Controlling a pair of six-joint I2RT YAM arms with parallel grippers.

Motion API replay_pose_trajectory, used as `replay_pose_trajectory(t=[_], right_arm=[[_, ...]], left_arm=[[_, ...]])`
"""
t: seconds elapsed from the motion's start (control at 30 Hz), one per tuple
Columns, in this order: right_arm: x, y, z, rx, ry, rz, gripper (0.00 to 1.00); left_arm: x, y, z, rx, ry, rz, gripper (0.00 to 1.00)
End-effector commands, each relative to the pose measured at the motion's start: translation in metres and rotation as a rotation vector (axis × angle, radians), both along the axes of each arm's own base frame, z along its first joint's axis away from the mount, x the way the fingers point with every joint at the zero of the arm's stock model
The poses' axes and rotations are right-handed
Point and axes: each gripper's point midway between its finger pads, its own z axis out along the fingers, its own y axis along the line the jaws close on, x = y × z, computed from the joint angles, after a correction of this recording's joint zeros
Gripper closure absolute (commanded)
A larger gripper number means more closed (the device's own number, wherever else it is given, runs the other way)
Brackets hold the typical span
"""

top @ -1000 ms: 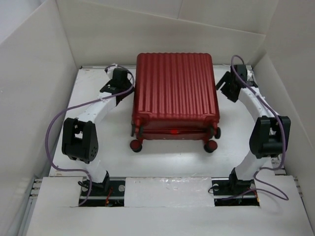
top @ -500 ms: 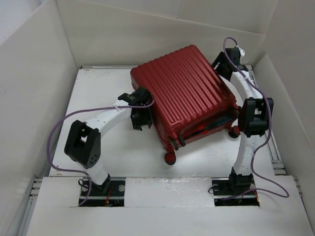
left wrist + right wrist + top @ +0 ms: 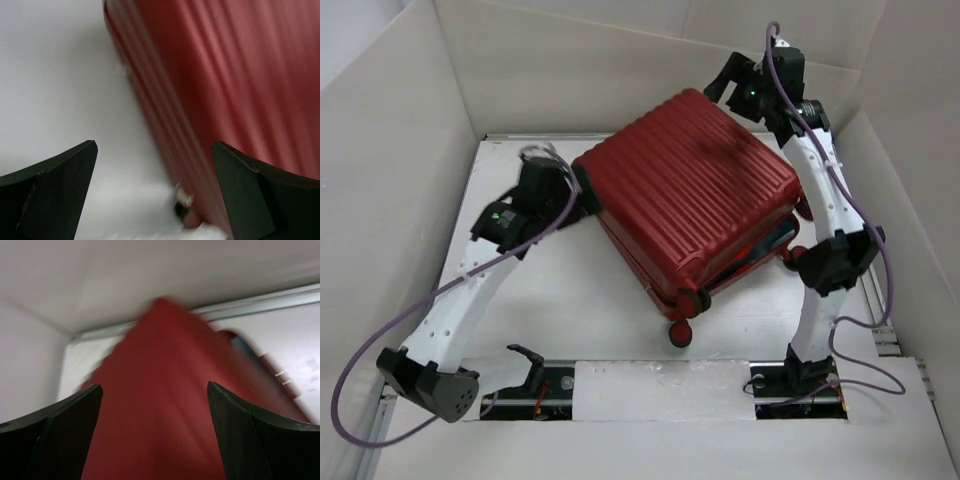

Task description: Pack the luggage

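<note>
the dark-red ribbed hard-shell suitcase (image 3: 690,190) has swung round: a second ago it lay square with its small dark wheels (image 3: 680,335) facing the arm bases. now it sits diagonal on the white table (image 3: 520,300), centre-right, one wheeled corner pointing near. a sliver of light blue lining (image 3: 778,236) shows along the right seam, so the shell looks slightly ajar; closing isn't finished, i'd judge. left gripper (image 3: 152,165) has come up to the case's left corner, fingers wide apart, gripping nothing; whether it touches the shell i cannot tell. right gripper (image 3: 155,400) has lifted above the far corner, fingers also spread, empty.
</note>
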Motion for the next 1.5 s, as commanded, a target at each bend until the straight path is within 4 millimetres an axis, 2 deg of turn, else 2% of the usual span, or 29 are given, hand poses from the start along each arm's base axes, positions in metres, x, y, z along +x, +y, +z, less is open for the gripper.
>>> replay_pose_trajectory(t=[0.0, 0.07, 0.1, 0.17, 0.2, 0.23, 0.3, 0.33, 0.37, 0.4, 0.43, 0.47, 0.5, 0.53, 0.57, 0.6, 0.63, 0.67, 0.7, 0.73, 0.8, 0.83, 0.97, 1.07, 1.13, 1.23, 1.33, 1.4, 1.47], right_arm=[[-0.067, 0.023, 0.031, 0.064, 0.029, 0.074, 0.07], [-0.073, -0.002, 0.029, 0.069, 0.027, -0.003, 0.06], [-0.079, -0.013, 0.008, 0.063, 0.08, -0.039, 0.06], [-0.096, -0.046, 0.022, 0.055, 0.039, -0.126, 0.06], [-0.103, -0.059, 0.004, 0.049, 0.084, -0.167, 0.06], [-0.121, -0.072, 0.018, 0.051, 0.049, -0.199, 0.08], [-0.139, -0.104, 0.012, 0.068, 0.057, -0.308, 0.12], [-0.149, -0.114, -0.015, 0.069, 0.108, -0.338, 0.25], [-0.167, -0.125, -0.01, 0.109, 0.089, -0.378, 0.4], [-0.174, -0.146, -0.02, 0.129, 0.107, -0.445, 0.56], [-0.183, -0.155, -0.05, 0.139, 0.169, -0.484, 0.79], [-0.192, -0.161, -0.052, 0.175, 0.168, -0.518, 0.86], [-0.198, -0.174, -0.064, 0.19, 0.199, -0.566, 0.91], [-0.205, -0.18, -0.089, 0.198, 0.264, -0.6, 0.96], [-0.212, -0.185, -0.096, 0.214, 0.287, -0.63, 1.0], [-0.222, -0.197, -0.105, 0.222, 0.318, -0.686, 1.0], [-0.227, -0.207, -0.107, 0.221, 0.314, -0.738, 1.0], [-0.235, -0.213, -0.12, 0.209, 0.334, -0.769, 1.0], [-0.244, -0.217, -0.117, 0.22, 0.313, -0.796, 1.0], [-0.247, -0.224, -0.12, 0.224, 0.311, -0.819, 1.0], [-0.251, -0.223, -0.138, 0.243, 0.354, -0.822, 1.0], [-0.253, -0.222, -0.144, 0.268, 0.371, -0.829, 1.0], [-0.244, -0.216, -0.184, 0.354, 0.469, -0.795, 0.99], [-0.23, -0.206, -0.182, 0.427, 0.46, -0.73, 0.96], [-0.225, -0.189, -0.191, 0.487, 0.481, -0.667, 0.96], [-0.22, -0.168, -0.207, 0.564, 0.498, -0.608, 0.94], [-0.21, -0.146, -0.223, 0.574, 0.534, -0.539, 0.92], [-0.203, -0.131, -0.235, 0.567, 0.567, -0.495, 0.91], [-0.192, -0.106, -0.231, 0.545, 0.575, -0.421, 0.91]], left_arm=[[0.086, 0.015, 0.089, -0.188, -0.359, 0.148, 0.02], [0.108, 0.019, 0.11, -0.277, -0.427, 0.157, 0.01], [0.119, 0.025, 0.119, -0.306, -0.457, 0.174, 0.01], [0.149, 0.05, 0.12, -0.323, -0.483, 0.228, 0.01], [0.159, 0.058, 0.123, -0.329, -0.499, 0.24, 0.01], [0.17, 0.064, 0.121, -0.328, -0.499, 0.252, 0.01], [0.203, 0.077, 0.099, -0.336, -0.469, 0.26, 0.01], [0.215, 0.078, 0.103, -0.357, -0.477, 0.254, 0.02], [0.237, 0.078, 0.077, -0.359, -0.43, 0.249, 0.02], [0.246, 0.073, 0.07, -0.391, -0.408, 0.215, 0.04], [0.257, 0.069, 0.079, -0.404, -0.423, 0.193, 0.06], [0.274, 0.066, 0.053, -0.407, -0.371, 0.185, 0.11], [0.283, 0.062, 0.049, -0.418, -0.363, 0.166, 0.14], [0.29, 0.059, 0.046, -0.424, -0.352, 0.155, 0.18], [0.3, 0.059, 0.059, -0.428, -0.38, 0.149, 0.21], [0.31, 0.054, 0.038, -0.432, -0.341, 0.122, 0.27], [0.316, 0.051, 0.035, -0.438, -0.336, 0.111, 0.27], [0.323, 0.048, 0.045, -0.451, -0.36, 0.086, 0.27], [0.328, 0.044, 0.04, -0.464, -0.349, 0.065, 0.28], [0.334, 0.031, 0.022, -0.482, -0.309, 0.028, 0.28], [0.341, 0.021, 0.024, -0.468, -0.329, -0.02, 0.28], [0.344, 0.01, 0.001, -0.46, -0.279, -0.03, 0.28], [0.34, -0.016, -0.024, -0.494, -0.253, -0.123, 0.3], [0.337, -0.026, -0.031, -0.516, -0.245, -0.151, 0.32], [0.331, -0.034, -0.044, -0.527, -0.221, -0.173, 0.33], [0.319, -0.064, -0.047, -0.538, -0.209, -0.249, 0.33], [0.3, -0.093, -0.069, -0.517, -0.16, -0.33, 0.33], [0.284, -0.095, -0.088, -0.515, -0.108, -0.327, 0.35], [0.268, -0.103, -0.078, -0.549, -0.125, -0.347, 0.38]])
